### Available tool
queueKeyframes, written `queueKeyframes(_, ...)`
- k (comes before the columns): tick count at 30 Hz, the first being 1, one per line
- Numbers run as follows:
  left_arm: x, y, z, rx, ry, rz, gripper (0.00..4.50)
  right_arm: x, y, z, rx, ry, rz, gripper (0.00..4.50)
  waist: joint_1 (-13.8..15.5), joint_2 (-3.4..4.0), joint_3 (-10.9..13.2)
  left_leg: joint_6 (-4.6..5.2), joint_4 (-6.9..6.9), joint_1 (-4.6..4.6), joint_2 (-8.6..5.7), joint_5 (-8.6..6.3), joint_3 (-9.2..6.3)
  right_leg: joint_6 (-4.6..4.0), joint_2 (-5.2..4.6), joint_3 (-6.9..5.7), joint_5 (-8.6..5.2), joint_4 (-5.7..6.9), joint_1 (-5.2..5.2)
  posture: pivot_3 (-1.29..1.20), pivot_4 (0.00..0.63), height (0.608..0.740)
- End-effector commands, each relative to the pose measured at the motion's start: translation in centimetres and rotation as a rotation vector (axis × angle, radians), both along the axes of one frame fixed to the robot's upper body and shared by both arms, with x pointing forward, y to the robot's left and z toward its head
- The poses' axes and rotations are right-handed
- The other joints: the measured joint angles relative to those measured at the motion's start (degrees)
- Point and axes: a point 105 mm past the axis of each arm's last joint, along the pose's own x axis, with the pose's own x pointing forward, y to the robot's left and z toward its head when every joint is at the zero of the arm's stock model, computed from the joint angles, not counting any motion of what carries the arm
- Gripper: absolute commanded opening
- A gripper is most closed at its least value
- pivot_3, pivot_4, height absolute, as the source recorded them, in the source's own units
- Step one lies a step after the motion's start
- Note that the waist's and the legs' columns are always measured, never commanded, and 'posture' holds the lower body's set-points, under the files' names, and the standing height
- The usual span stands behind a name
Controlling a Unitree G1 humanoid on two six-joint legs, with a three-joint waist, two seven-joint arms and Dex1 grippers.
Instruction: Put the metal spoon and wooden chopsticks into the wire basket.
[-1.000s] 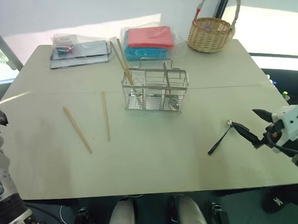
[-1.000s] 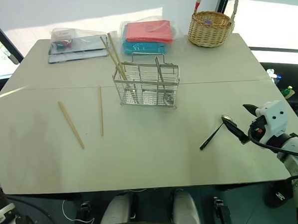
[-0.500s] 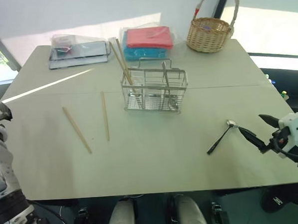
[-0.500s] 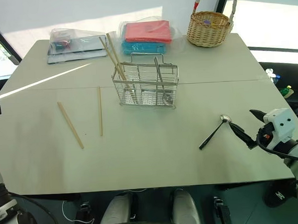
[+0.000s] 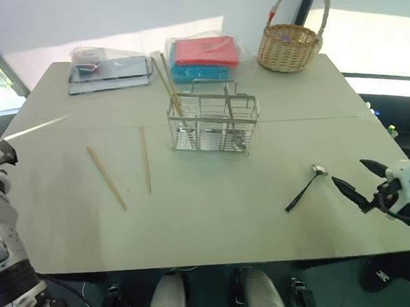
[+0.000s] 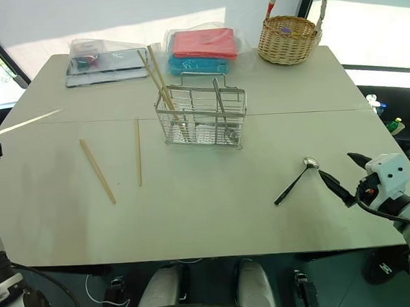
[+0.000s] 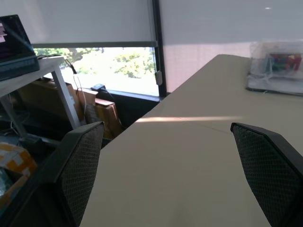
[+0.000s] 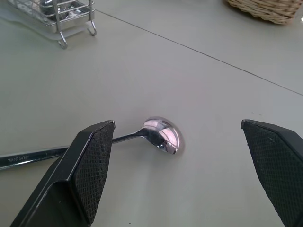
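Observation:
The wire basket (image 5: 214, 122) stands mid-table with two wooden chopsticks (image 5: 168, 83) leaning in its left compartment and some cutlery inside. Two more chopsticks lie flat to its left, one slanted (image 5: 106, 177) and one nearly straight (image 5: 145, 168). The metal spoon (image 5: 303, 188) lies on the table at the right, bowl (image 8: 163, 132) toward the far side. My right gripper (image 5: 348, 171) hovers open just right of the spoon, clear of it. The left gripper (image 7: 165, 125) is open with nothing between its fingers, out over the table's left edge.
A round wicker basket (image 5: 289, 46) sits at the far right corner. Red and blue packs (image 5: 203, 57) and a bagged flat tray (image 5: 109, 69) lie along the far edge. The table's right edge (image 5: 392, 185) runs under my right gripper.
My right gripper has drawn back to the right, away from the spoon's bowl, and stayed open. The spoon and chopsticks have not moved.

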Motion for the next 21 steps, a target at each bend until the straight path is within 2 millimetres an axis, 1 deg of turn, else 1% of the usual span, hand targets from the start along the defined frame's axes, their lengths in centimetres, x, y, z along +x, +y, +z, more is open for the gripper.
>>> queueKeyframes(1,1.6,-2.6,2.6,-0.002,-0.047,-0.21,4.5,1.1,0.5,2.4,-0.119,-0.04,0.103,4.43,0.0,0.0,0.0,0.0,0.01,0.0,0.0,0.0,0.01,-0.01,0.0,0.0,0.0,0.0,0.0,0.0,0.15,0.703)
queueKeyframes(2,2.1,-3.6,2.8,-0.017,-0.043,-0.283,4.5,1.4,0.6,2.8,-0.146,-0.038,0.127,4.43,-0.1,0.02,0.0,0.0,0.03,0.0,-0.01,0.0,0.01,-0.01,0.0,0.0,-0.01,0.01,0.0,0.0,0.15,0.703)
queueKeyframes(5,3.1,-8.9,4.0,0.015,0.005,-0.633,4.5,2.7,1.8,4.8,-0.324,-0.019,0.303,4.43,-0.1,0.04,0.1,0.0,0.05,0.02,-0.01,0.0,0.03,-0.02,0.0,0.0,-0.01,0.02,0.01,0.0,0.15,0.703)
queueKeyframes(7,3.1,-12.2,4.3,0.083,0.068,-0.849,4.5,3.6,2.9,6.3,-0.456,-0.015,0.431,4.43,-0.3,0.11,0.1,0.0,0.02,0.01,-0.01,0.0,0.06,-0.02,0.0,0.01,-0.01,0.0,-0.02,0.0,0.15,0.703)
queueKeyframes(8,2.9,-14.3,4.3,0.13,0.111,-0.98,4.5,4.2,3.7,7.1,-0.518,-0.019,0.5,4.43,-0.4,0.14,0.1,0.0,0.02,0.03,-0.01,0.0,0.07,-0.02,0.02,0.01,-0.01,0.03,-0.03,0.0,0.15,0.703)
queueKeyframes(9,2.6,-15.7,4.2,0.16,0.142,-1.066,4.5,4.6,4.1,7.6,-0.559,-0.02,0.544,4.43,-0.5,0.24,0.2,0.0,0.0,0.03,0.0,0.01,0.1,-0.02,0.04,0.02,-0.01,0.03,-0.05,0.0,0.15,0.703)
queueKeyframes(10,2.2,-17.7,4.1,0.198,0.177,-1.187,4.5,4.9,5.0,8.0,-0.616,-0.015,0.619,4.43,-0.5,0.27,0.2,0.0,-0.04,0.03,0.0,0.01,0.11,-0.03,0.05,0.02,-0.02,0.0,-0.06,0.0,0.15,0.703)
queueKeyframes(12,1.5,-20.0,3.9,0.234,0.218,-1.327,4.5,5.2,5.9,8.2,-0.687,0.0,0.715,4.43,-0.5,0.34,0.3,0.0,-0.04,0.05,0.0,0.01,0.12,-0.02,0.07,0.02,-0.02,0.0,-0.05,0.0,0.15,0.703)
queueKeyframes(15,0.7,-24.3,3.3,0.251,0.284,-1.586,4.5,5.8,7.6,7.7,-0.828,0.054,0.906,4.43,-0.1,0.37,0.4,0.0,-0.04,0.03,0.0,0.01,0.11,0.0,0.07,0.02,-0.01,-0.01,-0.03,0.0,0.15,0.703)
queueKeyframes(16,0.6,-25.0,3.1,0.253,0.299,-1.629,4.5,6.0,7.8,7.6,-0.858,0.066,0.94,4.43,-0.1,0.37,0.4,0.0,-0.02,-0.02,-0.02,0.02,0.11,0.01,0.07,0.02,0.0,-0.03,-0.04,0.0,0.15,0.703)
queueKeyframes(18,0.8,-26.7,2.4,0.263,0.347,-1.72,4.5,6.4,7.8,6.9,-0.983,0.108,1.034,4.43,-0.1,0.39,0.4,0.0,0.04,-0.02,-0.06,0.02,0.11,0.13,0.06,0.04,0.07,-0.03,0.0,0.0,0.15,0.703)
queueKeyframes(20,1.2,-28.1,2.0,0.253,0.377,-1.779,4.5,7.0,7.6,6.5,-1.112,0.138,1.098,4.43,-0.2,0.42,0.4,0.0,0.05,-0.02,-0.12,0.03,0.11,0.19,0.05,0.06,0.1,-0.04,0.03,0.0,0.15,0.703)
queueKeyframes(21,1.5,-28.4,2.0,0.245,0.384,-1.792,4.5,7.3,7.5,6.4,-1.15,0.145,1.114,4.43,-0.2,0.42,0.4,0.0,0.04,-0.02,-0.12,0.03,0.11,0.2,0.05,0.07,0.1,-0.04,0.02,0.0,0.15,0.703)
